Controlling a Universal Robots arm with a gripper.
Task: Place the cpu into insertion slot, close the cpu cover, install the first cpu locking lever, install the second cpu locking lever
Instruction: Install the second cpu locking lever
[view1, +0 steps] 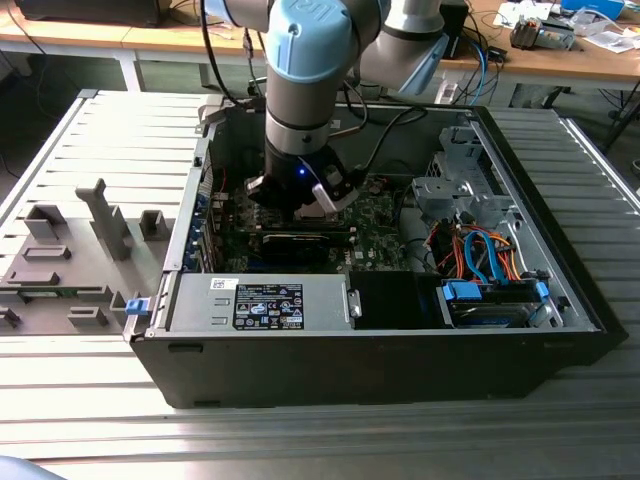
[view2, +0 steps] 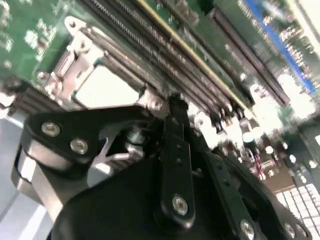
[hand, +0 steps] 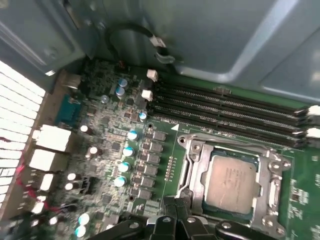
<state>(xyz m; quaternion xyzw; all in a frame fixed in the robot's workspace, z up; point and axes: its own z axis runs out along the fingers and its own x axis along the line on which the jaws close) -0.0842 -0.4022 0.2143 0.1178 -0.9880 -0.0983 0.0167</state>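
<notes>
Ribbed grey metal table (view1: 90, 420), wooden desks (view1: 150, 40) behind, dark floor.

CPU (hand: 234, 182): square chip, silver-grey top, seated flat in the insertion slot (hand: 192, 172) on green board. CPU cover (hand: 272, 192): thin silver frame, closed flat around the chip, memory slots at its 12 o'clock.

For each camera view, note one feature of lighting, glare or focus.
Exterior view: even room light, the computer case interior shadowed under the arm. Second wrist view: soft focus, glare whitening the cpu. First wrist view: sharper, the cpu evenly lit, bright overexposed patches at the board's edge.
</notes>
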